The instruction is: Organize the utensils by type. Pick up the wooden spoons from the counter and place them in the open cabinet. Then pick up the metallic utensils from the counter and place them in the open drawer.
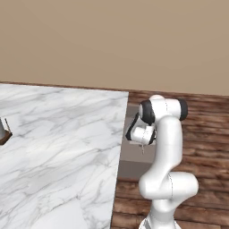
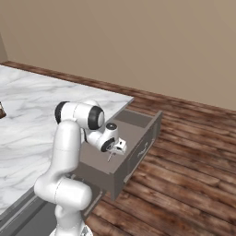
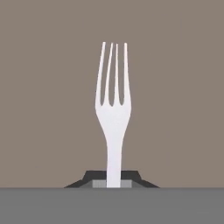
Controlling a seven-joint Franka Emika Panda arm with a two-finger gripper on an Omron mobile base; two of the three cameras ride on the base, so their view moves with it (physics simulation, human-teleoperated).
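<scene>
A pale metal fork [image 3: 113,113] juts straight out from the gripper [image 3: 113,183], whose fingers clasp its handle. It hangs, prongs sideways, directly over the open drawer [image 2: 138,120], beside the marble counter [image 1: 58,147].

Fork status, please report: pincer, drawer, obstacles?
Pincer shut on fork, tines sideways. Hanging over open drawer. Drawer floor bare beneath, nothing in the way.
</scene>
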